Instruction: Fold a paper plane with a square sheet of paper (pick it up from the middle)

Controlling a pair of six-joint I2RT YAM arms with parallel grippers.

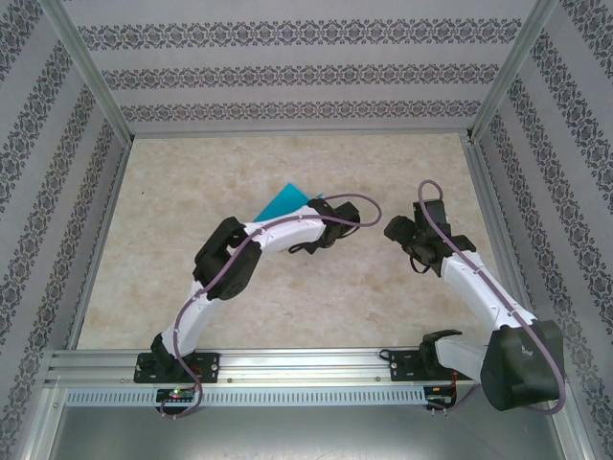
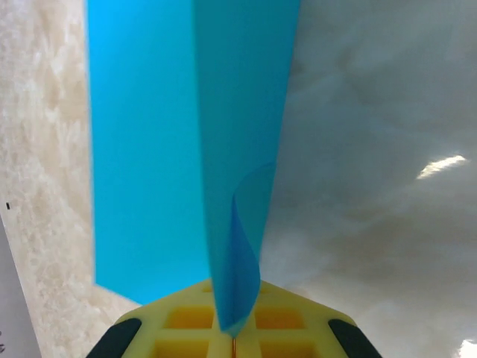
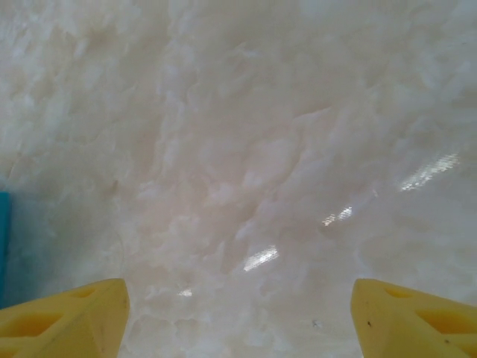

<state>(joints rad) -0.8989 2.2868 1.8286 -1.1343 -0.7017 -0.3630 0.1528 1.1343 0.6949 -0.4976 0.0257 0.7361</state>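
Your left fingers (image 2: 186, 322) are clamped shut on the paper (image 2: 149, 149). They're pinching its near end right where a little flap curls over. From that pinch the sheet runs straight away from the fingers, so its long axis lines up with the way they point. You can see two layers, a brighter one on the left and a slightly darker one lapped over it on the right, with the crease running lengthwise between them.

Your right fingers (image 3: 67, 317) are spread wide with nothing between them, just bare tabletop (image 3: 261, 149) underneath. A thin sliver of teal shows at the left edge of that wrist view.

Count-wise you've got one piece of paper, two arms and two sets of fingers.

From above, the paper sits around the middle of the tabletop, a bit to the left. It sticks out from behind the left arm (image 1: 206, 297) on the far side, with one corner aimed at the back wall. I can't tell if it's touching the tabletop or held just off it. The right arm (image 1: 479, 283) has its fingers near the left wrist but clearly apart from it.
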